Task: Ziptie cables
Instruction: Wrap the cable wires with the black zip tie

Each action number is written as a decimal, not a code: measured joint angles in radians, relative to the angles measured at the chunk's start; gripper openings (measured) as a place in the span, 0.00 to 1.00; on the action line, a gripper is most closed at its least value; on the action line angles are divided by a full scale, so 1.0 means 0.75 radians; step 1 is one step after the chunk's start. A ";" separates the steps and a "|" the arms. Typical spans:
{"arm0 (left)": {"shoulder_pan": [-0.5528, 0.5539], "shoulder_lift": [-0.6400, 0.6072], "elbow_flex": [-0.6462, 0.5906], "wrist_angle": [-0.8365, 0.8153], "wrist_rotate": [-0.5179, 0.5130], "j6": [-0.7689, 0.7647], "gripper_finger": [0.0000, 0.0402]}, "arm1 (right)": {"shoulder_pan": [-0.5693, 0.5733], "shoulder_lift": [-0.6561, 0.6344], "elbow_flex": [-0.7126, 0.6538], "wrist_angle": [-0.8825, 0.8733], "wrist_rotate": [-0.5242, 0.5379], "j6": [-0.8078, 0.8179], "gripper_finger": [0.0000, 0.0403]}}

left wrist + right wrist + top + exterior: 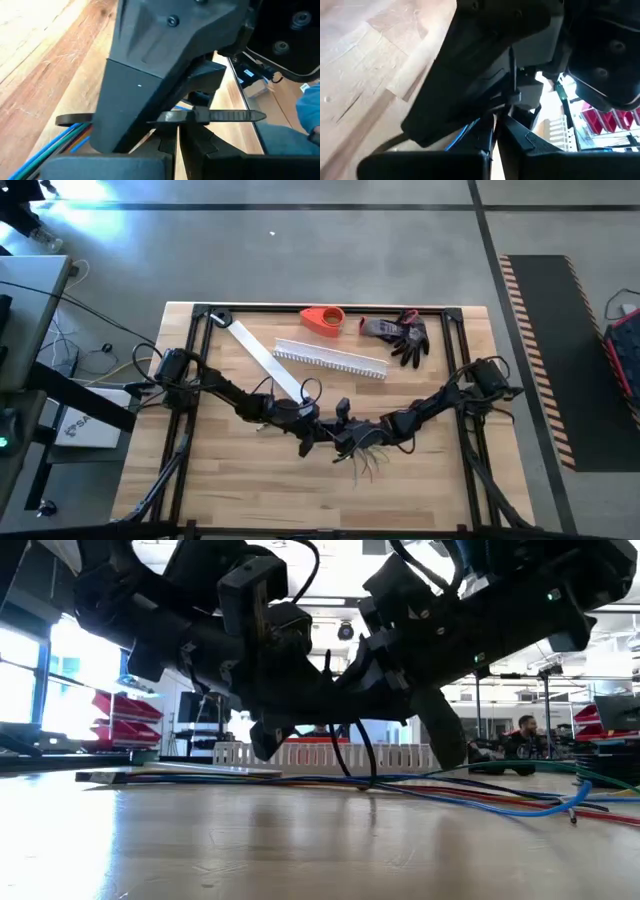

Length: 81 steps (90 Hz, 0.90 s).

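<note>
Both tools meet mid-table over the cables (365, 460): left tool (176, 131) closed on a black ziptie (220, 116); right tool (495, 131) likewise pinched closed on it.

Both end effectors crowd the tabletop (230, 480) centre over the cables (365, 462), the white channel (330, 358) bars the far side, and bare wood lies open nearer.
</note>
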 joint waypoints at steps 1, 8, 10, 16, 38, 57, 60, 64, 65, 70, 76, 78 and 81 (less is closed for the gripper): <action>0.000 0.000 0.000 0.000 -0.003 0.000 0.00 | 0.001 -0.003 0.000 -0.006 0.000 0.000 0.06; -0.003 -0.001 0.001 0.002 -0.015 0.000 0.00 | 0.008 -0.043 0.000 -0.050 0.000 0.000 0.13; -0.005 0.000 0.002 0.003 -0.016 0.001 0.00 | 0.009 -0.058 -0.001 -0.061 -0.002 0.000 0.15; -0.010 0.000 0.002 0.000 -0.027 0.001 0.00 | 0.011 -0.108 -0.001 -0.099 -0.006 0.008 0.22; -0.020 0.001 0.009 -0.015 -0.091 0.012 0.00 | 0.010 -0.328 0.000 -0.408 -0.160 0.184 0.40; -0.024 0.001 0.013 -0.018 -0.131 0.037 0.00 | 0.012 -0.385 0.000 -0.481 -0.225 0.276 0.41; -0.024 0.001 0.013 -0.020 -0.131 0.037 0.00 | 0.010 -0.385 0.000 -0.493 -0.219 0.316 0.41; -0.024 0.001 0.013 -0.021 -0.131 0.036 0.00 | -0.001 -0.385 0.000 -0.515 -0.222 0.396 0.41; -0.024 0.001 0.013 -0.021 -0.131 0.036 0.00 | -0.005 -0.385 0.000 -0.522 -0.222 0.420 0.41; -0.027 0.001 0.013 -0.021 -0.131 0.036 0.00 | -0.032 -0.385 0.000 -0.572 -0.215 0.561 0.41; -0.033 0.001 0.013 -0.022 -0.131 0.040 0.00 | -0.079 -0.385 -0.003 -0.640 -0.182 0.736 0.41; -0.034 0.001 0.013 -0.022 -0.131 0.045 0.00 | -0.097 -0.385 -0.010 -0.650 -0.172 0.789 0.41; -0.037 0.001 0.013 -0.022 -0.131 0.047 0.00 | -0.130 -0.385 -0.029 -0.646 -0.173 0.870 0.41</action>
